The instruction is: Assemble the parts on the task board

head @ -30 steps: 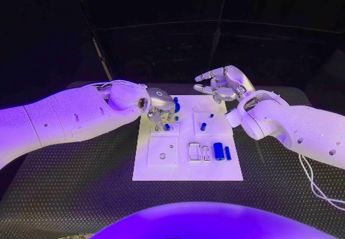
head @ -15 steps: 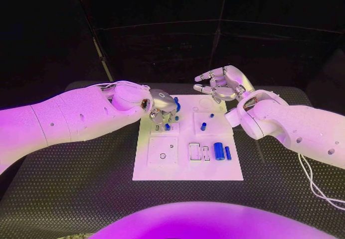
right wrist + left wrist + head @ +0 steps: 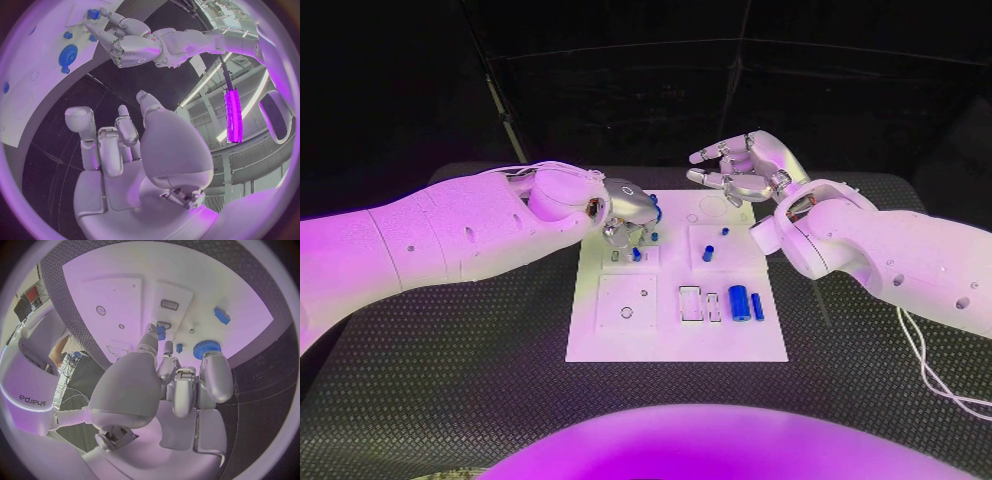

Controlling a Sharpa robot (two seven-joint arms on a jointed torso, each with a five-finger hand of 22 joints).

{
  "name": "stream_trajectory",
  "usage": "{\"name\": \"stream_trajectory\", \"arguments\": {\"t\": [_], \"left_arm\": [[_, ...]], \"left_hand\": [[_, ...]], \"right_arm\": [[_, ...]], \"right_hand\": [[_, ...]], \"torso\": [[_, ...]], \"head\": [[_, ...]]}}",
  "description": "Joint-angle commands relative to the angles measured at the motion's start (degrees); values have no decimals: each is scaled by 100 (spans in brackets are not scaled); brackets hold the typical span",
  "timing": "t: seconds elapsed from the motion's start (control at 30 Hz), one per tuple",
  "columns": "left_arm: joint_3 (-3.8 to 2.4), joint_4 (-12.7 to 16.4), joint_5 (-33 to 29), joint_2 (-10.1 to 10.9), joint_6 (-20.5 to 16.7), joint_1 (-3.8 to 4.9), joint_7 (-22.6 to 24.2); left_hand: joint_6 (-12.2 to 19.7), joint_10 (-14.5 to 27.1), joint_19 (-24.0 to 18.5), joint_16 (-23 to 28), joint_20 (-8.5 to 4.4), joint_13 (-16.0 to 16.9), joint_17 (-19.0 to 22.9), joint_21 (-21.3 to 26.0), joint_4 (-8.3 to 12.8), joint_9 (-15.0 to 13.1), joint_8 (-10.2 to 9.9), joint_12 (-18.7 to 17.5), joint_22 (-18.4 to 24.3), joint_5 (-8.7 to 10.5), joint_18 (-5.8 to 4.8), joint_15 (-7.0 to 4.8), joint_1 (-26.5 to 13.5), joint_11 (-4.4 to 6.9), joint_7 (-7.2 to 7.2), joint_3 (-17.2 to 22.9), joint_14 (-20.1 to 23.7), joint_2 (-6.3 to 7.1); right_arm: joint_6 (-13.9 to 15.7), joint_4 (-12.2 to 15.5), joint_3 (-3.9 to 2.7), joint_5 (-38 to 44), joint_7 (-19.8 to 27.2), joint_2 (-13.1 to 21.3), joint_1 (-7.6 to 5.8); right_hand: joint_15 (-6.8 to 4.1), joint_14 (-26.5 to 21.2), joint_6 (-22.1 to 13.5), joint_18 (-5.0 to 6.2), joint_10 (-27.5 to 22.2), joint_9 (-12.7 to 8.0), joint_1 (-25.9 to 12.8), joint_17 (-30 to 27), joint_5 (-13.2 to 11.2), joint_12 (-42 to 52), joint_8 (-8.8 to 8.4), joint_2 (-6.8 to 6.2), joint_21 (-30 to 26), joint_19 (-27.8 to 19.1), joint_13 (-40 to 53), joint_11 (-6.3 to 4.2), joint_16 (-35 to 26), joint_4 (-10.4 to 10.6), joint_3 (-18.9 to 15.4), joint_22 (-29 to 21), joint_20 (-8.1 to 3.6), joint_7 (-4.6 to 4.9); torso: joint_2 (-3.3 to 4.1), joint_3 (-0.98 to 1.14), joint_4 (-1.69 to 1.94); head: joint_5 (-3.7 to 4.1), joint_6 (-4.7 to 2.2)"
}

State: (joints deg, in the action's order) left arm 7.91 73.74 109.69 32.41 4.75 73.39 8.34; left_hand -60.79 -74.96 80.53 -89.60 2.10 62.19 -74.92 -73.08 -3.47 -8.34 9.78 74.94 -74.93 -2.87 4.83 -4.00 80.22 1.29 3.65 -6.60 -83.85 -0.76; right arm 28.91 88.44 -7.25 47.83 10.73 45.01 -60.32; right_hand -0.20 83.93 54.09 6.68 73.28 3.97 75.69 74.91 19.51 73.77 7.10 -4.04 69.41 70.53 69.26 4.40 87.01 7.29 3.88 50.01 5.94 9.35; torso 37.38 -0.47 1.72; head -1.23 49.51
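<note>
The black table [image 3: 473, 380] carries the white task board [image 3: 668, 335] at the centre of the head view. The left hand [image 3: 626, 212] sits low over the board's upper left, probably to seat a blue part [image 3: 636, 254]. Whether its fingers [image 3: 217, 375] grip anything, I cannot tell. The right hand [image 3: 747, 170] hovers past the top edge, fingers spread and empty, seemingly waiting. Two loose parts [image 3: 746, 303] lie at the board's lower right. The left wrist view reveals a blue knob [image 3: 206, 347] just beside the fingertips.
</note>
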Motion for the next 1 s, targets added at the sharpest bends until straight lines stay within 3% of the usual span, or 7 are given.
{"name": "stream_trajectory", "arguments": {"t": [0.03,1.0], "left_arm": [[-1,-21,28,-18,135,3,46],[3,-29,-17,-63,408,-12,-35]], "left_hand": [[-74,-45,43,-40,-11,-10,-1508,-24,0,-11,36,33,-190,17,-69,-25,20,-11,1,30,-615,-79],[-348,-114,96,-40,16,71,-1508,-136,-60,-22,60,57,-300,17,-94,10,14,-53,-26,60,-615,-224]], "right_arm": [[-55,8,-7,-14,22,-6,-13],[-101,-10,-6,-14,23,-20,-13]], "right_hand": [[9,461,26,75,2,4,-35,952,-27,-19,21,38,-32,-22,7,-18,-31,11,-16,0,7,-25],[6,464,46,73,35,8,-40,959,-42,8,36,59,-29,-10,30,-24,-28,23,-26,11,4,-31]], "torso": [[-1,-1,2],[0,-1,3]], "head": [[1,10],[-5,45]]}}
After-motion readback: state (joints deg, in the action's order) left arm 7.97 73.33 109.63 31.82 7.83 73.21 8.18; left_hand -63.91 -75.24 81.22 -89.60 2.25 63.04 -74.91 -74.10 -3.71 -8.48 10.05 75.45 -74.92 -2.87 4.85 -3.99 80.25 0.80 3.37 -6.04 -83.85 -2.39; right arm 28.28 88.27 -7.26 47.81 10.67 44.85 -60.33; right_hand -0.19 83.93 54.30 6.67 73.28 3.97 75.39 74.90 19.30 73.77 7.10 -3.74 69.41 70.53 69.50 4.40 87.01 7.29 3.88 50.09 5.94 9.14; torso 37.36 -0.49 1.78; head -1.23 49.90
